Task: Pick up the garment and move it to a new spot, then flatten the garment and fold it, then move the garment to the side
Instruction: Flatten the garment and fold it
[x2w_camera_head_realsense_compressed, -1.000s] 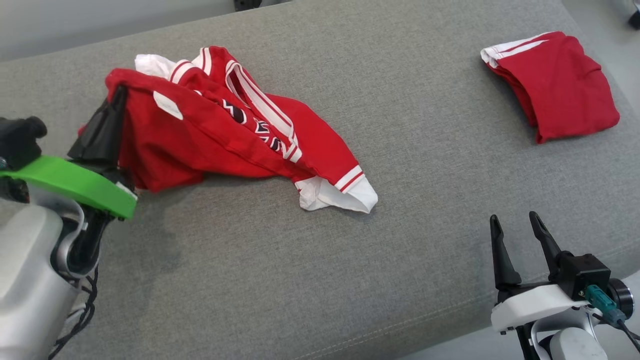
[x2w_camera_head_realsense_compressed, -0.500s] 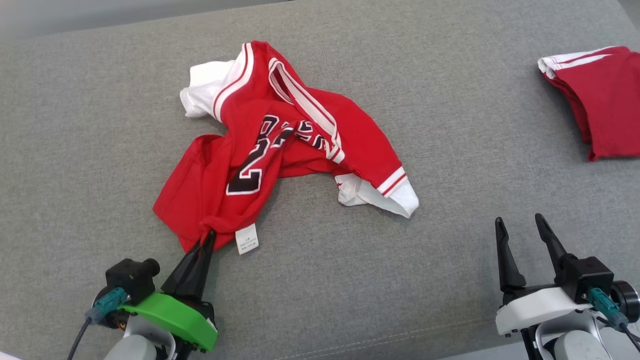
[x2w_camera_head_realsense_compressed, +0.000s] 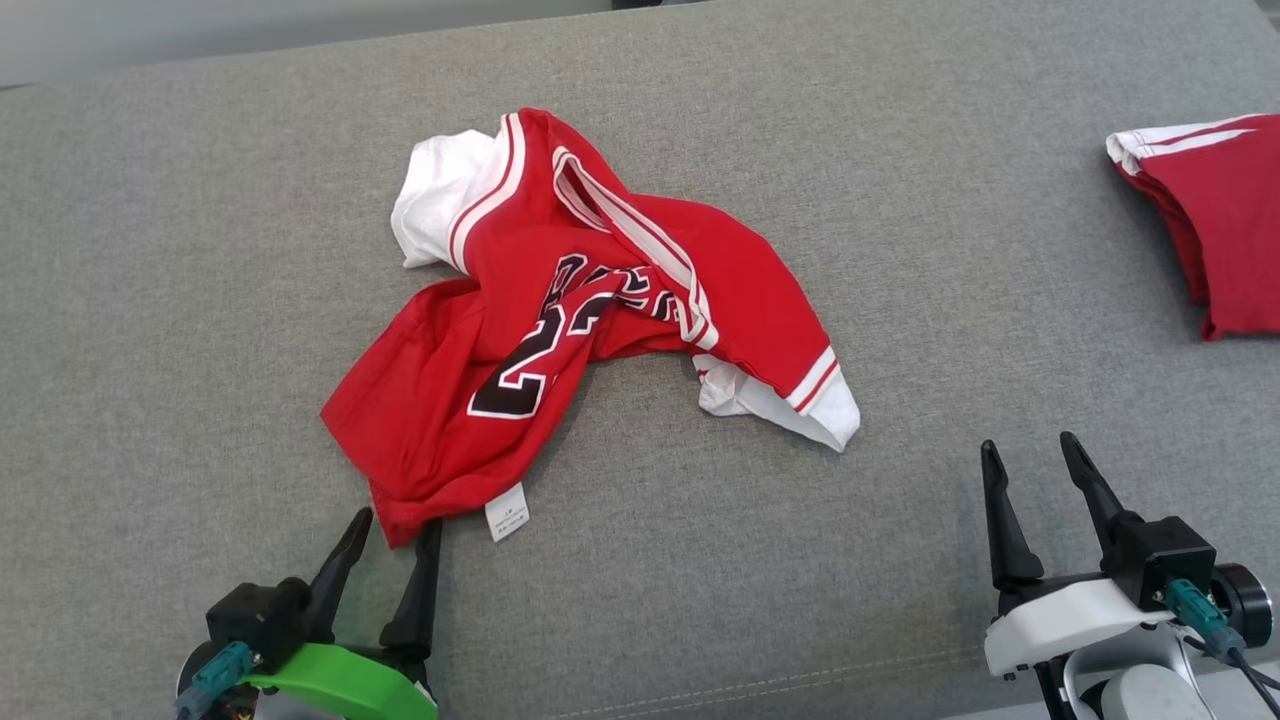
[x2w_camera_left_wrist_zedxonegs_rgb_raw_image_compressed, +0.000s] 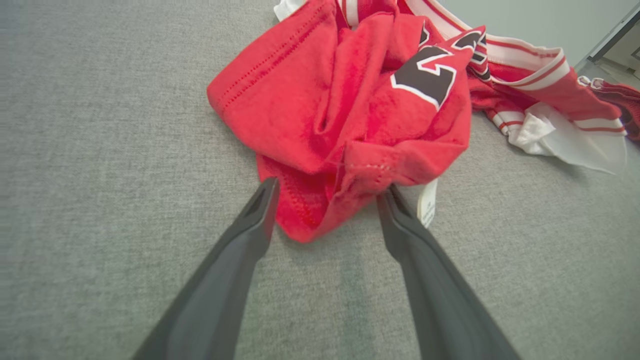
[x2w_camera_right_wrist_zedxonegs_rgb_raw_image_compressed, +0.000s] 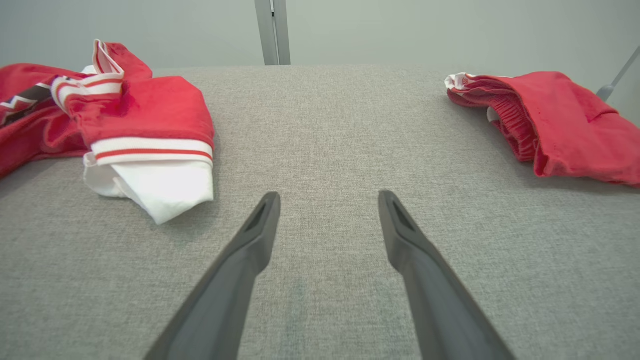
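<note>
At the near left the left gripper stands wide open, its fingers either side of the lowest corner of the crumpled red jersey, which nothing grips. The jersey lies mid-cushion, number up, a white tag at its hem. The right gripper hovers wide open and empty over bare fabric. A folded red garment lies at the far right.

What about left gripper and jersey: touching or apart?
Cannot tell. In the left wrist view the jersey lies between the fingers of the open left gripper, its folds meeting both tips, with neither gap nor pressing plain.
</note>
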